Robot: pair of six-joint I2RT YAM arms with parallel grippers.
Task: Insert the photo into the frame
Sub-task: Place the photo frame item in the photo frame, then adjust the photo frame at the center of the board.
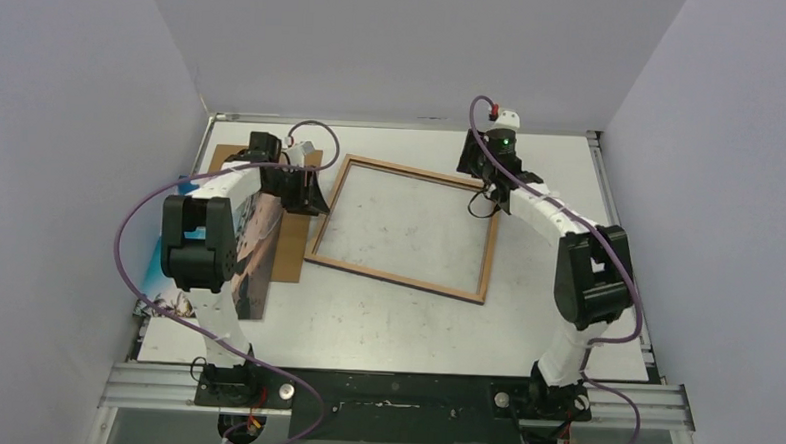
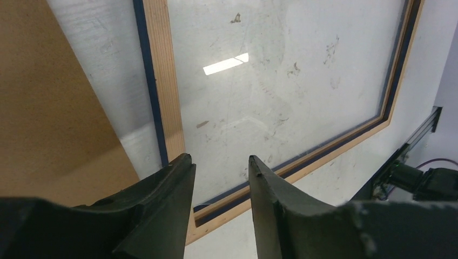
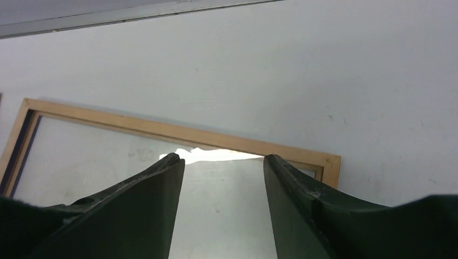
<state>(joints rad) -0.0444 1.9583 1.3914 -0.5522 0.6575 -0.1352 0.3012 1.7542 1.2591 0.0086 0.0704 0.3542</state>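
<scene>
Top external view shows one frame (image 1: 396, 280), one photo (image 1: 256, 241) and one brown backing board (image 1: 290, 248) on the white table (image 1: 394, 327), with two arms reaching over them.

The frame lies flat with its wood-brown back up, between the two sets of jaws. The left gripper (image 1: 308, 196) sits at the frame's left rail and the right gripper (image 1: 488, 196) at its far right corner.

In the left wrist view, the left gripper (image 2: 219, 159) has its jaws moderately apart with nothing between them. The frame (image 2: 164, 81) lies below and ahead of the fingertips. One wooden rail, with a navy edge showing, runs forward from just beside the left finger. The clear pane fills the space ahead of the gap. The backing board (image 2: 48, 108) lies to the left of the jaws, clear of the frame.

In the right wrist view, the right gripper (image 3: 221, 156) has its jaws wider apart, also holding nothing. One rail of the frame (image 3: 162, 129) crosses just ahead of both fingertips, and the frame's corner lies just right of the right finger.

The photo lies outside the frame, behind and to the left of the left jaws. It overlaps the backing board's near left part and is partly hidden under the left arm. Neither gripper touches it.
</scene>
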